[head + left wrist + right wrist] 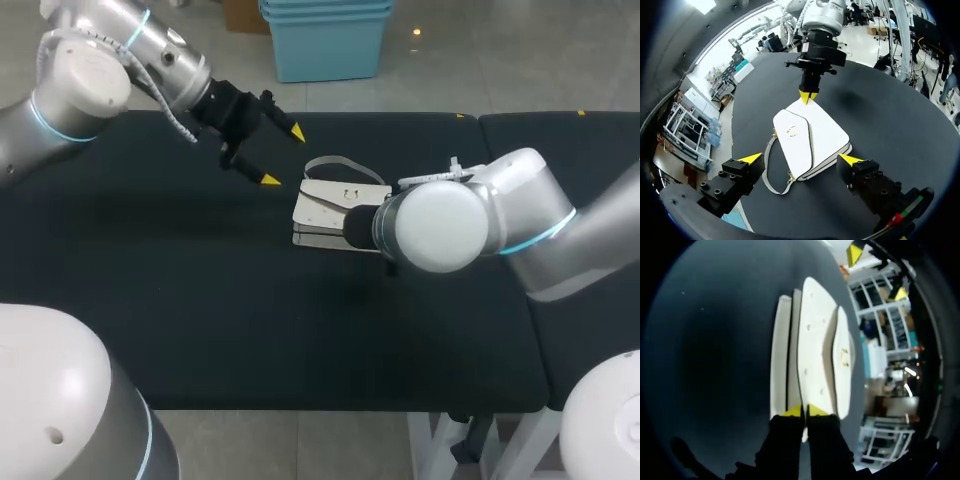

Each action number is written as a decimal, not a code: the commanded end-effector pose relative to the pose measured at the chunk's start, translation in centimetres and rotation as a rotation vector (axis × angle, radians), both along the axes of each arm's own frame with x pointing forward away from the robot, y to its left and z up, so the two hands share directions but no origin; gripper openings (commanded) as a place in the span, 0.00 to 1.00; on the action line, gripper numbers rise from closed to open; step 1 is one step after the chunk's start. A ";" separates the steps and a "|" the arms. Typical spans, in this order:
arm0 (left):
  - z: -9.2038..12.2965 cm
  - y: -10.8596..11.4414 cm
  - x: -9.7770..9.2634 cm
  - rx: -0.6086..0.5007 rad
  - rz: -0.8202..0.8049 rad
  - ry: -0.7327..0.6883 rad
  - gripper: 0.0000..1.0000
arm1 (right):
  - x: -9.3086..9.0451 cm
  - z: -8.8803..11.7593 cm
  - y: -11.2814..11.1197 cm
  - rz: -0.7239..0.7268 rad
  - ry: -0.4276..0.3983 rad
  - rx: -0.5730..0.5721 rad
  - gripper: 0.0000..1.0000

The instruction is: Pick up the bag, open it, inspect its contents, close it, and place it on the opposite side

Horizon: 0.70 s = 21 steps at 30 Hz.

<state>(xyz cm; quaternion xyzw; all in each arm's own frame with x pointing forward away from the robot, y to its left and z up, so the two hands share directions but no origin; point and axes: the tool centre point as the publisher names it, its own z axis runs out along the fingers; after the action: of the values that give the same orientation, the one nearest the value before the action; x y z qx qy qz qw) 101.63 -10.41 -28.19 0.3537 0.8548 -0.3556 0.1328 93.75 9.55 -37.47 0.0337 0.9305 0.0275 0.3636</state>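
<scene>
White bag (810, 140), flat on the black desk (200, 300) near its middle. Flap closed over the front, with a small gold clasp (791, 131) on it. Pale strap (767, 170) looped loose on the desk at one end of the bag. Layered panels visible along one long side.

In the head view, near end of the bag covered by the right arm's own large joint; right hand (805, 411) not visible there. Both arms cut off at the view's edges.

Left hand (283, 156) held above the desk near the bag's strap end, angled down toward it, fingers spread wide, gripping nothing. Right hand low at the opposite end of the bag, fingers drawn almost together and clamped on a thin edge of the bag from two sides.
</scene>
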 end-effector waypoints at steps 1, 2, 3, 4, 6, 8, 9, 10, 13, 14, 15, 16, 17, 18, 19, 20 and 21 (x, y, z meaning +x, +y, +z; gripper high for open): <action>-1.3 -0.9 -0.4 -0.074 -0.010 -0.098 1.00 | -0.1 -0.4 0.1 -0.001 -0.006 0.001 0.00; -1.5 -1.1 -0.5 -0.083 -0.025 -0.113 1.00 | -0.1 -0.4 0.1 -0.001 -0.006 0.001 0.00; -1.6 -1.4 -0.6 -0.101 -0.040 -0.113 1.00 | -0.1 -0.4 0.1 -0.001 -0.006 0.001 0.00; -1.7 -1.7 -0.6 -0.109 -0.036 -0.136 1.00 | -0.1 -0.4 0.1 -0.001 -0.006 0.001 0.00; -2.1 -2.3 -0.5 -0.126 -0.051 -0.152 1.00 | -0.1 -0.4 0.1 -0.001 -0.006 0.001 0.00; -2.5 -2.9 -0.4 -0.146 -0.050 -0.179 1.00 | -0.1 -0.4 0.1 -0.001 -0.006 0.001 0.00; -2.6 -3.2 -0.3 -0.152 -0.052 -0.174 1.00 | -0.1 -0.4 0.1 -0.001 -0.006 0.001 0.00; -2.8 -3.5 -0.2 -0.158 -0.053 -0.183 1.00 | -0.1 -0.4 0.1 -0.001 -0.006 0.001 0.00; -3.3 -4.3 0.2 -0.172 -0.054 -0.192 1.00 | -0.1 -0.4 0.1 -0.001 -0.006 0.001 0.00; -3.5 -4.5 0.2 -0.173 -0.059 -0.201 0.98 | -0.1 -0.4 0.1 -0.001 -0.006 0.001 0.00; -3.7 -4.8 0.3 -0.172 -0.064 -0.206 0.94 | -0.1 -0.4 0.1 -0.001 -0.006 0.001 0.00; -3.8 -5.0 0.3 -0.175 -0.069 -0.201 0.93 | -0.1 -0.4 0.1 -0.001 -0.006 0.001 0.00; -3.9 -5.2 0.3 -0.173 -0.079 -0.213 0.91 | -0.1 -0.4 0.1 -0.001 -0.006 0.001 0.00; -4.2 -5.4 0.2 -0.170 -0.082 -0.232 0.91 | -0.1 -0.4 0.1 -0.001 -0.006 0.001 0.00; -4.3 -5.5 0.2 -0.170 -0.089 -0.230 0.89 | -0.1 -0.4 0.1 -0.001 -0.006 0.001 0.00; -4.4 -5.6 0.1 -0.171 -0.091 -0.227 0.88 | -0.1 -0.4 0.1 -0.001 -0.006 0.001 0.00; -4.5 -5.7 0.0 -0.172 -0.097 -0.229 0.88 | -0.1 -0.4 0.1 -0.001 -0.006 0.001 0.00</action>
<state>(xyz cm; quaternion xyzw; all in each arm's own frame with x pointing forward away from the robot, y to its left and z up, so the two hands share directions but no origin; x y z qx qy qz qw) 101.44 -15.71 -32.07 0.4216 0.7869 -0.3848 0.2345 93.73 9.58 -37.46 0.0339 0.9305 0.0268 0.3638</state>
